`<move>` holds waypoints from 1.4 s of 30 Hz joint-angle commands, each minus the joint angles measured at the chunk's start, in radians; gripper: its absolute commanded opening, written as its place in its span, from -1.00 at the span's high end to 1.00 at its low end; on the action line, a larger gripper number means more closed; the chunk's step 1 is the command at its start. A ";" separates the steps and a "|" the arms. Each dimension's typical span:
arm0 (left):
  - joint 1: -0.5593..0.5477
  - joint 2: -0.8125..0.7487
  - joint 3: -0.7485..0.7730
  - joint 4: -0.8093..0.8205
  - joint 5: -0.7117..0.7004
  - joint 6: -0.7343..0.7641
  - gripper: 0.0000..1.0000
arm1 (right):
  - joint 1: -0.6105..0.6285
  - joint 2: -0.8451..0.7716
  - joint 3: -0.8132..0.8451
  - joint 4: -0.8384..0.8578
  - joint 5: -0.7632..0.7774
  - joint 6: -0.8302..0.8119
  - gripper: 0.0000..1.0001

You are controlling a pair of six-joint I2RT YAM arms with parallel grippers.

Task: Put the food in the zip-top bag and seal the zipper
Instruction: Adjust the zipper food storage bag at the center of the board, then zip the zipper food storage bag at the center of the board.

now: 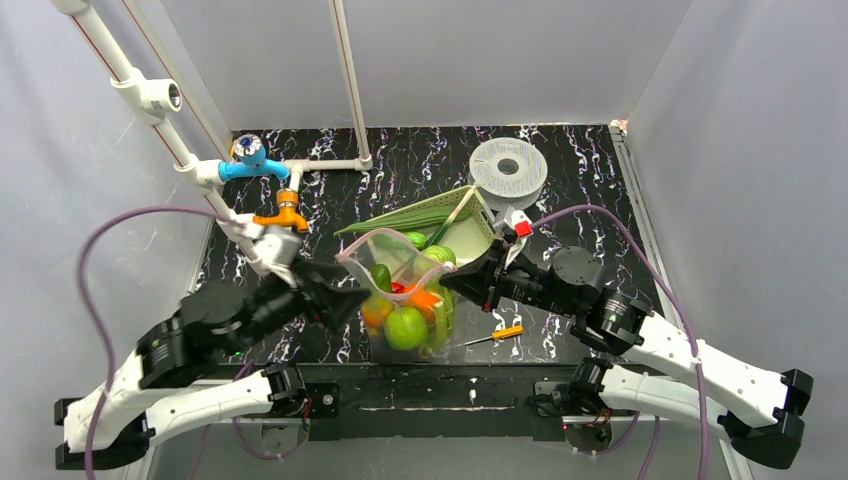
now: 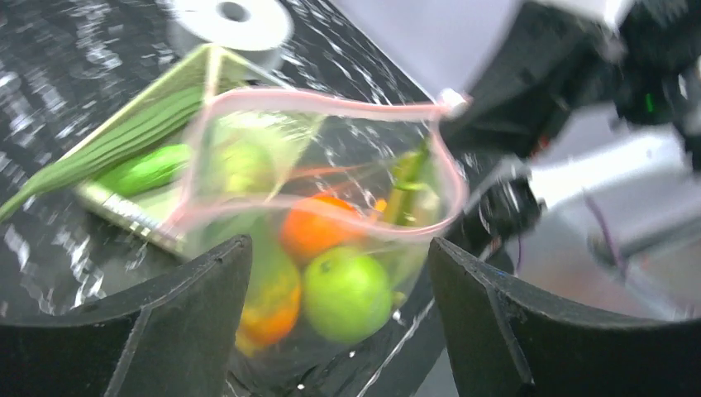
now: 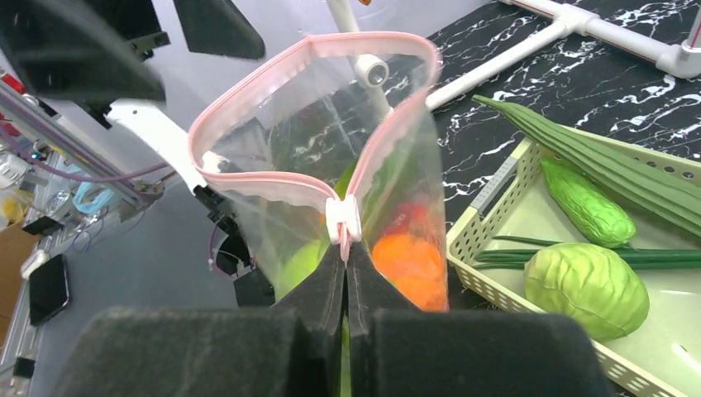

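While right fingers [image 3: 321,291] pinch zipper [image 3: 364,39], left fingers [image 2: 192,308] spread; crinkly bag [image 3: 298,132] blurs food [image 2: 347,294] inside.

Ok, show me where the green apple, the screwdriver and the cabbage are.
green apple [image 1: 406,327], top view, middle of its rounded face.
screwdriver [image 1: 502,333], top view, on its orange handle.
cabbage [image 3: 587,289], right wrist view, middle of its upper side.
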 commanded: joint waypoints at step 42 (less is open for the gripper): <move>0.134 0.547 0.345 0.031 0.763 0.389 -0.11 | -0.011 -0.061 -0.034 0.036 -0.202 -0.077 0.97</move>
